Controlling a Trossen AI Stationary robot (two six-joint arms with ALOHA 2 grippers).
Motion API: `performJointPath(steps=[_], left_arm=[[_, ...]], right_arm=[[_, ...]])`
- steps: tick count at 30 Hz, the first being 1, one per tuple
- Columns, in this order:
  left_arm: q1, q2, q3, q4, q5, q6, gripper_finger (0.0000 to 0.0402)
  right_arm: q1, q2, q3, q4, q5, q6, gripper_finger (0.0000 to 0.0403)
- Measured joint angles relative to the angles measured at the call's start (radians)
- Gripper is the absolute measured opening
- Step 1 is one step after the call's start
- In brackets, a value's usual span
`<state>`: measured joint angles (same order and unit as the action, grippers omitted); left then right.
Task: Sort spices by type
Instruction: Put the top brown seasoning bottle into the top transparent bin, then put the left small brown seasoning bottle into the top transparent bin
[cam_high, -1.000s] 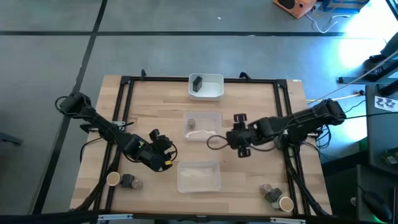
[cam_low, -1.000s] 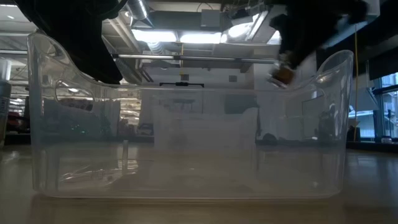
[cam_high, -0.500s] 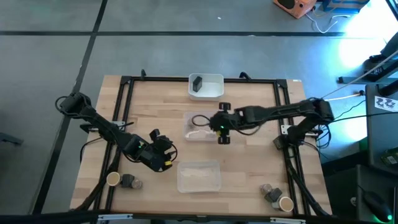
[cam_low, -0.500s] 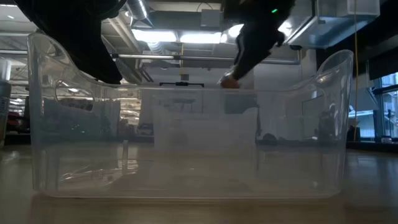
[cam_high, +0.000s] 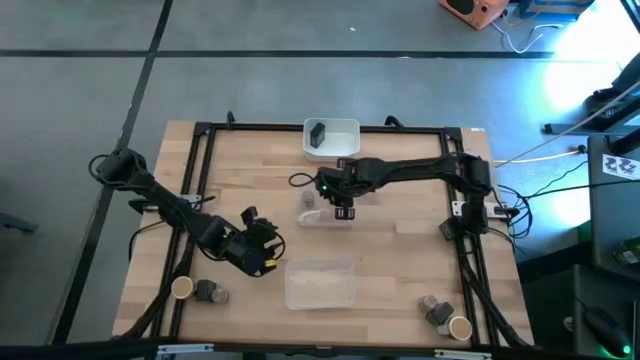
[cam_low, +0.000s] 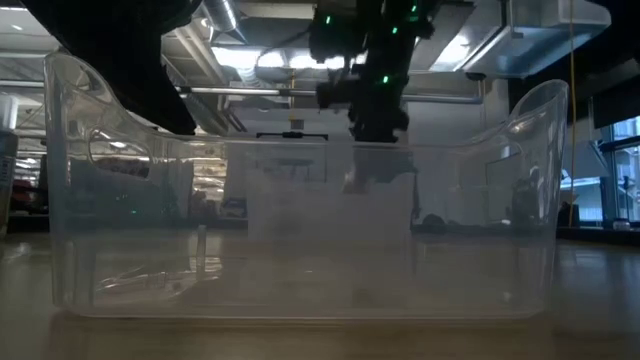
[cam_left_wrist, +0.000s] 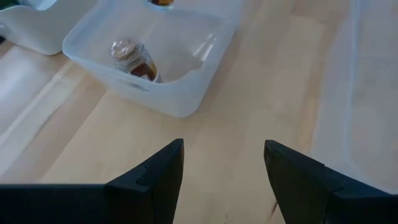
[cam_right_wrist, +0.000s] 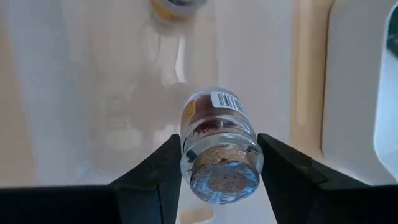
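Right gripper (cam_high: 337, 205) is extended over the middle clear tray (cam_high: 327, 200) at the table's centre. Its fingers are closed on a small glass spice jar (cam_right_wrist: 219, 143) with a cork stopper and a barcode label; reddish contents show through the glass. The jar sits between both fingers (cam_right_wrist: 152, 180), held above the tray's interior. A second jar (cam_high: 308, 199) stands inside this tray; in the right wrist view only its lower edge shows beyond the held one.

Left gripper (cam_high: 258, 243) rests low over the bare table (cam_high: 400, 260), left of centre, near the front clear tray (cam_high: 319, 283). Its fingers (cam_left_wrist: 155, 177) stand apart with nothing between them. The left wrist view shows the jar (cam_left_wrist: 132, 59) in the middle tray.

White tray (cam_high: 331, 139) at the far edge holds one dark blocky container (cam_high: 317, 135).

Front left corner: a tan-topped jar (cam_high: 182, 288) and what appear to be two grey jars (cam_high: 211, 294) just beside it. Front right corner: a tan-topped jar (cam_high: 459, 327) with grey jars (cam_high: 433, 309) adjacent; the exact count is unclear from above.
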<state>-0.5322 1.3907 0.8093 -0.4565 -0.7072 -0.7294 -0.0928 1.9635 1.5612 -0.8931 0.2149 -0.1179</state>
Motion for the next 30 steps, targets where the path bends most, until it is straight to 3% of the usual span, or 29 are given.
performJointPath(steps=[10, 19, 30], left_arm=[[0.004, 0.000, 0.000, 0.004, -0.003, 0.025, 0.0205], [0.004, 0.000, 0.000, 0.008, -0.004, 0.047, 0.0205], [0.002, -0.001, 0.000, 0.003, -0.003, 0.062, 0.0205]], right_arm=[[-0.028, 0.071, 0.000, 0.001, -0.033, 0.008, 0.0180], [-0.026, 0.084, 0.001, 0.029, -0.067, 0.008, 0.0221], [0.029, 0.017, 0.097, -0.128, -0.030, 0.009, 0.0224]])
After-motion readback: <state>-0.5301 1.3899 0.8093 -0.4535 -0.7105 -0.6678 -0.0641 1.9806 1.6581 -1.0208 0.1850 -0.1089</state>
